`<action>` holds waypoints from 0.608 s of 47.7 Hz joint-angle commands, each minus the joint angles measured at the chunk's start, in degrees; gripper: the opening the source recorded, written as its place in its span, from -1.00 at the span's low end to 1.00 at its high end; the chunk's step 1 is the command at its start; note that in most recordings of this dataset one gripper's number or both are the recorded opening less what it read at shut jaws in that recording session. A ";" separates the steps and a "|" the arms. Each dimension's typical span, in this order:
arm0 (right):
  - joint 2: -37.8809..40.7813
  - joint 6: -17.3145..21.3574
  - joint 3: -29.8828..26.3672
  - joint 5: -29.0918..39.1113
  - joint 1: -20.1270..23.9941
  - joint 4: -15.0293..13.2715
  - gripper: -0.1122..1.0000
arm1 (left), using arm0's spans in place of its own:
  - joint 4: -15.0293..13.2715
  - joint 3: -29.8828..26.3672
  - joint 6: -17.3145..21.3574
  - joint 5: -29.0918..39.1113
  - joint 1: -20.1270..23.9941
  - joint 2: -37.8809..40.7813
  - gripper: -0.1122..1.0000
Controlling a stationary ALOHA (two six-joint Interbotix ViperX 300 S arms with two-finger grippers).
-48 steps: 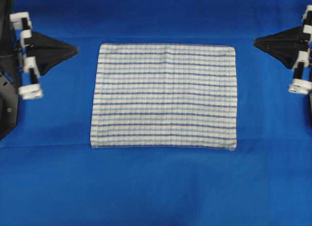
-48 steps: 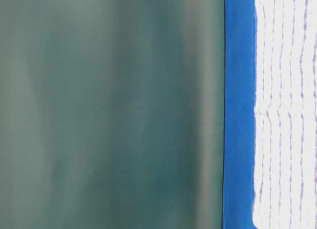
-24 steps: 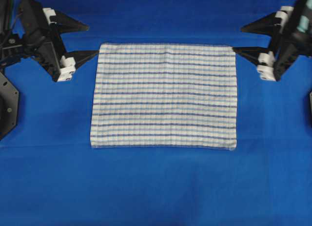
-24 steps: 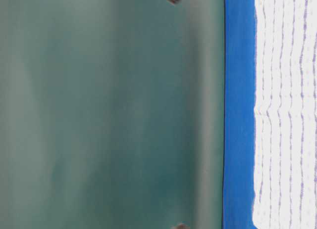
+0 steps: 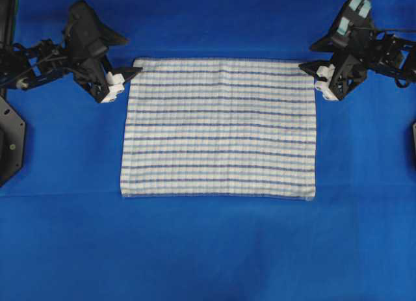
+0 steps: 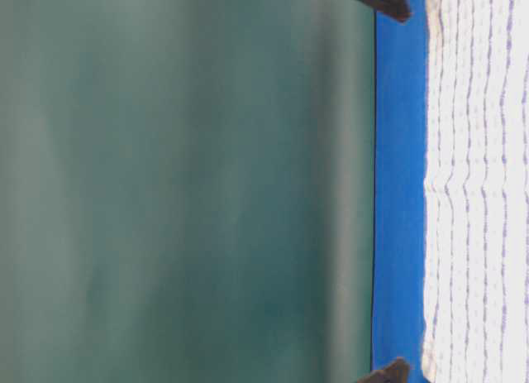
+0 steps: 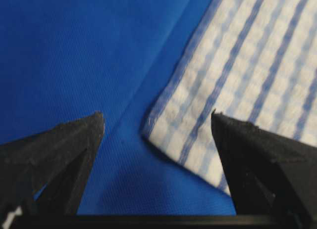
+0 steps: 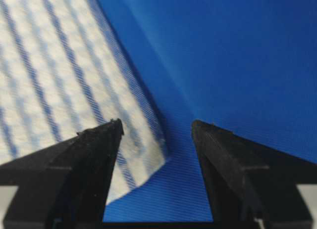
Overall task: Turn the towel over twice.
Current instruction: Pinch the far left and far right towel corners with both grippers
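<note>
on the blue table cloth [image 5: 208,249] covering the tabletop, the striped towel [image 5: 219,128] is laid flat in the middle. the left gripper [image 5: 123,55] is placed at the towel's far left corner, its fingers [image 7: 74,145] spread wide on both sides of that corner, nothing held. the right gripper [image 5: 313,56] is placed at the far right corner, its fingers [image 8: 94,155] also wide apart and empty.

Bright even light, soft-focus wrist views

Blue table cloth [image 5: 208,249] over the table; striped towel [image 5: 220,129] flat on it
</note>
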 commanded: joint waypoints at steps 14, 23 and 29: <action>5.36 -0.18 -1.05 -2.81 -1.14 0.53 0.24 | -0.18 -1.76 -0.18 -0.44 3.96 7.73 0.51; 5.19 -0.62 -0.70 -2.90 -1.14 -0.09 -0.55 | -0.18 -1.76 -0.26 0.00 4.57 9.49 -0.28; 5.10 -0.62 -0.70 -2.90 -1.14 0.00 -0.70 | -0.18 -1.67 -0.35 0.70 4.39 9.40 -0.73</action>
